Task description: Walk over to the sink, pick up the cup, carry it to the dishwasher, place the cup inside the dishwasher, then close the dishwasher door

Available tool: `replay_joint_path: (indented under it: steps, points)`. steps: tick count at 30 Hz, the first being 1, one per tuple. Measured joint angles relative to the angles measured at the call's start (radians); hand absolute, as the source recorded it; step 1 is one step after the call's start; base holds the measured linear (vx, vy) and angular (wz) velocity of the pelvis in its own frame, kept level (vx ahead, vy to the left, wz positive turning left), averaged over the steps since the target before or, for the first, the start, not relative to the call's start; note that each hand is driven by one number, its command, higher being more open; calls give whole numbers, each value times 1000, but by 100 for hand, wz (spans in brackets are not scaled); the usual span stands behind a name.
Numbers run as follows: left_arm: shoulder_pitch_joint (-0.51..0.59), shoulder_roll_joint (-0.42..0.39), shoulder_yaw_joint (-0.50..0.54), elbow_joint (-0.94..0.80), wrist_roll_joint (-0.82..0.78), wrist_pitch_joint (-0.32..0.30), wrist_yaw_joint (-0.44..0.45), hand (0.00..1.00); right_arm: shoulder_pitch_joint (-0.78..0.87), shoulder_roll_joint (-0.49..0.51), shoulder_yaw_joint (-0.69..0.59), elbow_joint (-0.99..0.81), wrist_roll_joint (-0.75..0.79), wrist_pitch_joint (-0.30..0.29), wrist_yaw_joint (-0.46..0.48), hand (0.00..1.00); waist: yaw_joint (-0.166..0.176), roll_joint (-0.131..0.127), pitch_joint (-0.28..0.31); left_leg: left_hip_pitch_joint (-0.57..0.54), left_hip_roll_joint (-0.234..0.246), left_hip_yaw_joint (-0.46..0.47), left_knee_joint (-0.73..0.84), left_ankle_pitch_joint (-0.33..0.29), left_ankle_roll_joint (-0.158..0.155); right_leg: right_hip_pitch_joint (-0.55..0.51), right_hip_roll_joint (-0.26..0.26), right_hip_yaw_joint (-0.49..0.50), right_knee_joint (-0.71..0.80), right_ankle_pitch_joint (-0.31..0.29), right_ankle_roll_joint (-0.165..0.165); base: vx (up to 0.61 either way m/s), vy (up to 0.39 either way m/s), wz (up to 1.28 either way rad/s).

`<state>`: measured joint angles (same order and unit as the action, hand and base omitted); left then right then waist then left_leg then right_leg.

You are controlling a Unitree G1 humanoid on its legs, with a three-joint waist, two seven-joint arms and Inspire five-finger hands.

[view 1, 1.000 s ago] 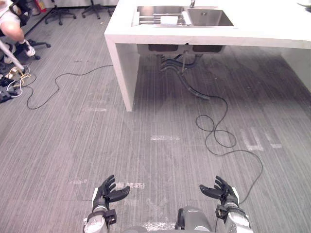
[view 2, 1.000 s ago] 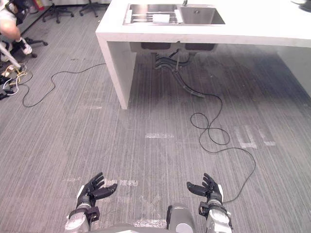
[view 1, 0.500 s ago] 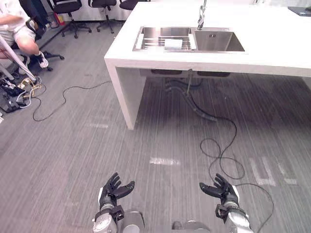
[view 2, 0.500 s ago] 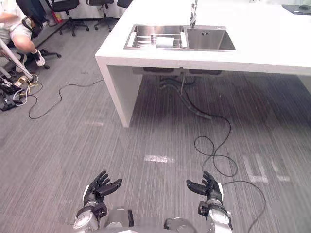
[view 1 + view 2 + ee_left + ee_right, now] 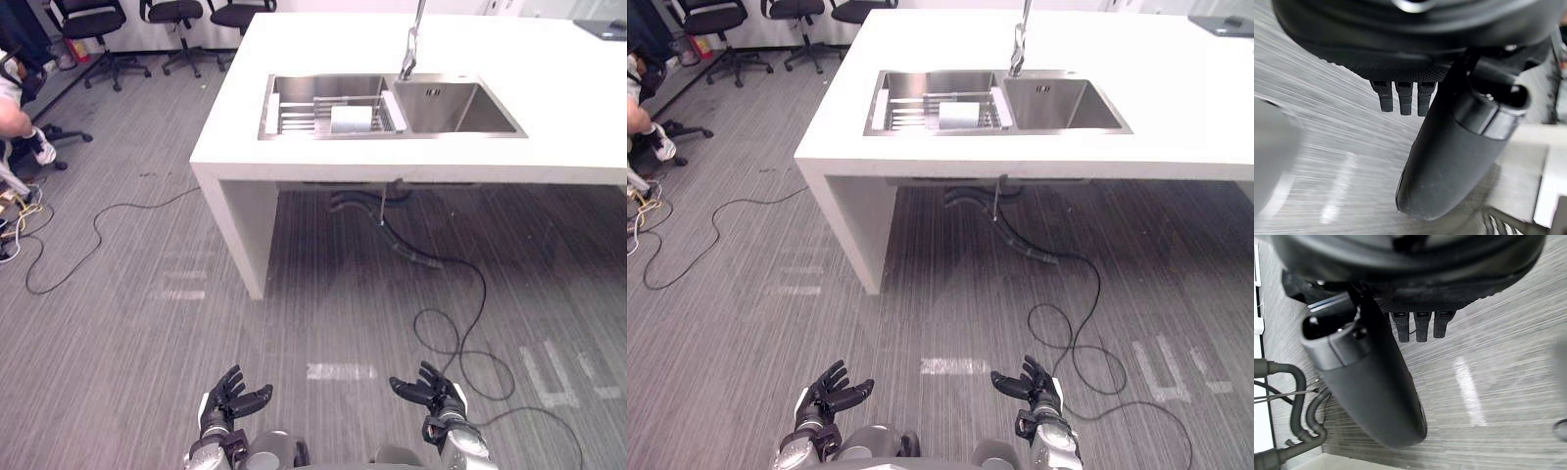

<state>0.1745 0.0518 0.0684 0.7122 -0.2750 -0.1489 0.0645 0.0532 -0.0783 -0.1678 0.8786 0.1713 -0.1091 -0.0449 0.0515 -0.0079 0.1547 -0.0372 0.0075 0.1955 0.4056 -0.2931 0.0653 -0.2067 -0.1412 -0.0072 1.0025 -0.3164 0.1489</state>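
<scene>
Early stage: sink not reached, nothing picked up, carry, placing and door closing all left. The small white cylindrical cup point(image 5: 351, 119) lay on a wire rack point(image 5: 299, 116) in the stainless steel double sink point(image 5: 460, 108), at 12 o'clock, well apart from both hands. Left hand point(image 5: 230, 399) and right hand point(image 5: 431, 392) were spread, empty.

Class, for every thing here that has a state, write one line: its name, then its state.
cup, on the rack, not held.
left hand, fingers open, empty.
right hand, fingers open, empty.
right basin, empty.
</scene>
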Motion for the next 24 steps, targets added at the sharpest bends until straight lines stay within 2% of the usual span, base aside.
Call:
replay_joint_path:
  steps: [2,3,4,5,6,7,8,9,11,12,13,14,15,16,18,20,22,23,24]
  points:
    - [-13,0,1,-10,0,-1,0,90,-1,2,4,-3,0,0,3,90,-10,-2,-1,45,6,-7,-32,-10,-13,-77,2,-40,-27,-19,-35,332,-70,11]
    - [-24,-3,5,-8,0,-2,-1,90,0,1,6,-2,0,0,4,90,-17,0,0,101,19,-14,-67,-14,-20,-119,10,-70,-129,-28,-54,387,-127,16]
    - [-27,-5,6,-8,0,-2,-1,90,1,1,6,-2,0,0,4,90,-21,2,-1,119,28,-17,-79,-17,-26,-129,16,-79,-187,-24,-59,565,-229,20]
    - [-34,-5,12,-7,0,-3,-1,90,0,1,7,-2,0,0,4,90,-26,3,-1,150,48,-25,-98,-29,-47,-148,27,-82,-323,3,-75,510,-244,28]
    - [-42,4,16,0,0,-5,0,90,1,-1,9,5,0,0,3,90,-28,-5,-5,176,55,-48,-113,-47,-80,-145,31,-80,-454,140,-91,526,-249,34]
    - [-47,1,17,13,0,-5,0,90,2,-7,10,14,0,0,2,90,-32,1,-5,191,60,-63,-119,-56,-96,-133,37,-91,-454,193,-100,379,-178,23]
    - [-50,-7,17,18,0,-2,0,90,-2,-18,9,29,0,0,1,90,-30,17,-15,199,85,-82,-126,-53,-97,-123,59,-103,-451,175,-117,454,-223,6]
    - [-49,-13,17,3,0,-2,1,90,-6,-24,7,29,0,0,-1,90,-25,21,-16,202,102,-106,-122,-37,-112,-124,74,-114,-431,139,-140,437,-234,0]
    - [-48,-25,16,-40,0,4,5,90,-5,-28,6,29,0,0,-2,90,-27,29,-16,200,124,-129,-95,-12,-133,-92,86,-143,-442,121,-163,433,-245,31]
    - [-34,-35,-1,-135,0,8,12,90,10,-30,6,23,0,0,-5,90,-34,31,-15,162,144,-162,8,19,-152,-26,91,-182,-494,116,-170,411,-243,71]
    - [-20,-42,-19,-219,0,9,21,90,32,-27,9,4,0,0,-9,90,-37,34,-13,112,156,-173,132,53,-168,26,94,-206,-541,116,-170,259,-157,70]
    - [-6,-49,-27,-279,0,8,24,90,46,-25,15,-9,0,0,-11,90,-36,34,-12,78,164,-172,219,88,-171,59,97,-214,-569,116,-170,218,-115,44]
    - [19,-60,-38,-395,-1,2,25,90,67,-23,34,-35,0,-1,-16,90,-28,36,-10,15,190,-162,381,147,-168,127,101,-220,-613,115,-171,209,-55,15]
    - [32,-66,-48,-484,-1,-8,25,90,78,-21,42,-53,0,-2,-20,90,-16,38,-9,-29,213,-140,479,120,-164,167,109,-220,-644,114,-173,248,-54,5]
    - [46,-83,-58,-640,-2,-33,27,90,79,-18,44,-80,0,-2,-24,90,-8,50,-9,-112,238,-98,531,65,-158,217,111,-220,-684,111,-175,179,21,-1]
    - [47,-95,-58,-750,-2,-50,27,90,75,-18,43,-93,0,-2,-25,90,7,52,-9,-174,230,-75,480,16,-141,239,96,-214,-700,100,-161,188,113,1]
    - [49,-102,-64,-823,-1,-70,27,90,75,-24,41,-93,0,-2,-26,90,16,54,-8,-198,186,-62,304,5,-129,254,67,-213,-695,89,-121,211,178,9]
    - [60,-111,-78,-875,-1,-77,30,90,78,-43,45,-96,0,-2,-27,90,17,91,-19,-181,171,-74,79,111,-113,252,74,-209,-665,61,-82,226,208,2]
    - [68,-92,-78,-907,0,-87,35,90,59,-40,58,-65,-1,1,-26,90,23,62,-7,-152,141,-50,60,107,-102,251,57,-165,-654,43,-71,222,190,5]
